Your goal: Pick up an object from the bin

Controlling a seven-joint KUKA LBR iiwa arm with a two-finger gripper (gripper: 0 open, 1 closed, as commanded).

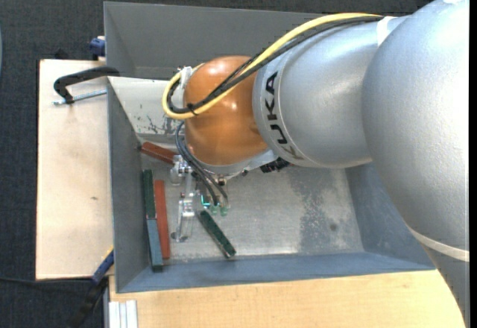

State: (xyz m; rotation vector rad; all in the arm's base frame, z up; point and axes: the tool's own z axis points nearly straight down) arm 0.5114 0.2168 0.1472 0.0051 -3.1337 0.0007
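My gripper [200, 191] hangs low over the bin's left half, just under the arm's orange cover. Right below it lies a dark green flat stick [218, 235], slanting toward the front wall. A small silvery piece [184, 216] sits just left of that stick, close to the gripper. A reddish-brown tool end [158, 149] pokes out from under the cover toward the left wall. Nothing shows as held.
A long dark green bar [151, 224] and an orange-red bar [161, 216] lie side by side along the left wall. The arm and its cover hide the back middle of the bin. The bare floor on the right is speckled grey.
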